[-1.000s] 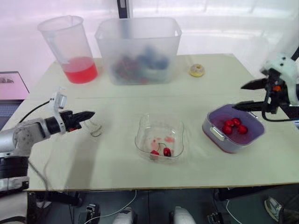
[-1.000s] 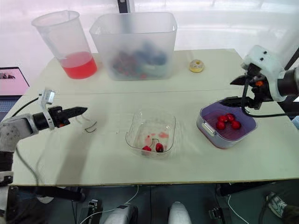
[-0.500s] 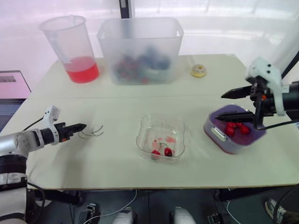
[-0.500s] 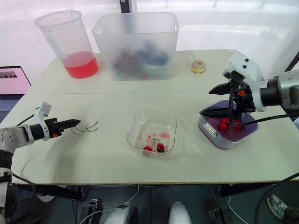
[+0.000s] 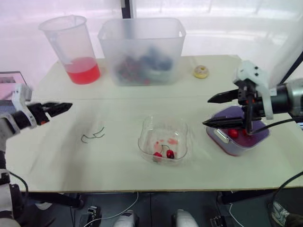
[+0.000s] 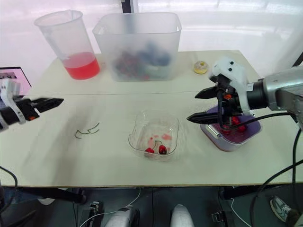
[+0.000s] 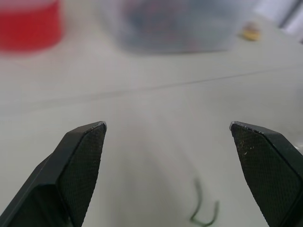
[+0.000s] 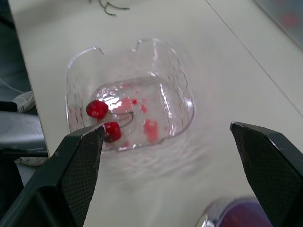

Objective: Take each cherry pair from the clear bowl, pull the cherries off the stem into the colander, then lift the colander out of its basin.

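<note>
The clear bowl (image 5: pixel 163 138) sits mid-table with one cherry pair (image 8: pixel 105 119) on its stem inside. To its right stands the purple colander in its basin (image 5: pixel 255 138), with several loose red cherries (image 5: pixel 233 133) in it. My right gripper (image 5: pixel 206 112) hangs open between the bowl and the colander, above the colander's left rim, its fingers pointing at the bowl. My left gripper (image 7: pixel 168 125) is open and holds nothing, far out at the table's left edge. Two bare green stems (image 5: pixel 92 135) lie on the table between it and the bowl.
A pitcher with red liquid (image 5: pixel 75 49) and a large frosted tub (image 5: pixel 141 49) stand along the back. A small yellow ring (image 5: pixel 200 71) lies at the back right. A screen (image 5: pixel 7 85) sits beyond the table's left edge.
My left gripper opened, left the stems on the table and drew back to the left. My right gripper moved left from beside the colander toward the clear bowl.
</note>
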Robot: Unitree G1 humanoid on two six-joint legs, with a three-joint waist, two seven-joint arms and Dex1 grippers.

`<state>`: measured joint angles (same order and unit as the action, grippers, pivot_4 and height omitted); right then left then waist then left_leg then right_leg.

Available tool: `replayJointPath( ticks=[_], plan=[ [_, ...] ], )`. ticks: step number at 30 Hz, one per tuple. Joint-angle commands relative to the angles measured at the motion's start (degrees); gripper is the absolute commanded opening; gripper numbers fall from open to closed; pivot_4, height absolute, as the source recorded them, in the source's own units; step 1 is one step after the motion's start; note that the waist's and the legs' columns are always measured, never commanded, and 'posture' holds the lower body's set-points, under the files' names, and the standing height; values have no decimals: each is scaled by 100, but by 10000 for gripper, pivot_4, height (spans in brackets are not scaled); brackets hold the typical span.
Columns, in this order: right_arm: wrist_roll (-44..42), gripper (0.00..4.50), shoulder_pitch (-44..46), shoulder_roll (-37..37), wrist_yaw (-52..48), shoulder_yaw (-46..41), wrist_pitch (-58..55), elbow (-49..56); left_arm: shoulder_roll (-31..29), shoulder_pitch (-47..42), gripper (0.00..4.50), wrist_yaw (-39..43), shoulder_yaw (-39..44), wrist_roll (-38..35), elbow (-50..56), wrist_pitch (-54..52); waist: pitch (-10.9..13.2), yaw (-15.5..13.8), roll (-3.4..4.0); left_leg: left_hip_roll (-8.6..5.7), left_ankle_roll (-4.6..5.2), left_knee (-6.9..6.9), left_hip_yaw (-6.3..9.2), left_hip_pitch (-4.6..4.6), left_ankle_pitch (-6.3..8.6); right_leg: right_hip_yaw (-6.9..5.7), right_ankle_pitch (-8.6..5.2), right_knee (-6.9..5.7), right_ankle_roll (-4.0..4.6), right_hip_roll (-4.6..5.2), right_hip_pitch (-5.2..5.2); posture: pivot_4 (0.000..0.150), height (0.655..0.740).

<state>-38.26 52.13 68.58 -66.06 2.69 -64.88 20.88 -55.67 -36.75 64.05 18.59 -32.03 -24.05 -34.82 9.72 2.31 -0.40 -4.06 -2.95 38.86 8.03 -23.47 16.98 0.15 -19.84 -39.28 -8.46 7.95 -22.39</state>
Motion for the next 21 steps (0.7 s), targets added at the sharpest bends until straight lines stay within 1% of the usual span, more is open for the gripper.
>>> replayJointPath(
  ticks=[1,2,3,5,6,8,10,11,13,14,15,16,18,21],
  plan=[
    [383,45000,364,24,-497,530,621,-55,7,202,43829,808,-41,-449,1327,234,0,-1,1,-1,0,0,-2,0,0,0,0,2,0,3,2,1500,7400],
    [533,45000,498,-30,-679,774,813,-111,48,319,43829,1018,-1,-762,1781,62,0,22,2,-1,0,0,-2,0,0,0,0,2,0,4,2,1500,7400],
    [686,45000,662,-139,-860,1069,965,-145,78,441,43829,1100,-49,-888,2210,25,0,29,2,-2,0,-1,-5,0,0,2,0,2,0,4,0,1500,7400],
    [1043,45000,888,-503,-920,1642,1176,-132,107,760,43829,1215,-254,-809,2885,219,-1,96,3,-1,0,-3,-8,0,0,4,0,2,0,-5,-3,1500,7400],
    [1125,45000,975,-761,-800,1843,1053,-151,127,915,43829,1212,-372,-626,3096,449,-1,115,3,2,0,-4,-7,0,0,5,0,1,0,-9,-4,1500,7400],
    [1266,45000,1057,-1322,-357,2028,798,-169,140,1209,43829,1190,-502,-569,3584,526,-1,178,3,9,0,-6,-5,0,0,6,0,1,0,-17,-6,1500,7400],
    [1438,45000,1091,-1550,-88,2159,571,-91,181,1393,43829,1086,-557,-565,3896,561,-1,172,3,9,0,-11,-5,1,0,14,0,-2,0,-17,-16,1500,7400],
    [1583,45000,1215,-1557,-10,2388,302,-26,216,1474,43829,1008,-583,-560,4018,575,0,164,3,10,0,-13,-5,0,0,15,0,-2,0,-17,-18,1500,7400],
    [1218,45000,1675,-1722,-48,2702,-1122,-127,230,1632,43829,946,-651,-516,4199,620,1,126,5,9,0,-13,2,-3,0,14,0,-1,0,-8,-17,1500,7400],
    [1062,45000,1835,-1811,-53,2764,-1615,-193,229,1678,43829,924,-678,-507,4254,632,1,120,5,4,0,-11,2,-4,0,15,0,1,0,-3,-15,1500,7400],
    [921,45000,2082,-2100,60,2808,-2196,-529,277,1726,43829,882,-712,-489,4266,668,0,117,5,3,0,-8,1,-3,0,17,0,1,0,-2,-13,1500,7400],
    [832,45000,2245,-2311,126,2844,-2506,-773,315,1762,43829,847,-746,-462,4265,707,0,118,5,4,0,-5,4,-3,0,16,0,1,0,-3,-10,1500,7400],
    [760,45000,2423,-2629,364,3004,-2762,-1186,367,1857,43829,835,-830,-376,4245,817,-1,119,5,4,-1,-5,5,-1,-1,16,0,0,0,-8,-9,1500,7400],
    [601,45000,2439,-2869,639,3187,-2762,-1611,451,1901,43829,803,-873,-337,4197,920,0,90,4,4,-1,-6,8,-1,-1,16,0,0,0,-7,-11,1500,7400]
  ],
)
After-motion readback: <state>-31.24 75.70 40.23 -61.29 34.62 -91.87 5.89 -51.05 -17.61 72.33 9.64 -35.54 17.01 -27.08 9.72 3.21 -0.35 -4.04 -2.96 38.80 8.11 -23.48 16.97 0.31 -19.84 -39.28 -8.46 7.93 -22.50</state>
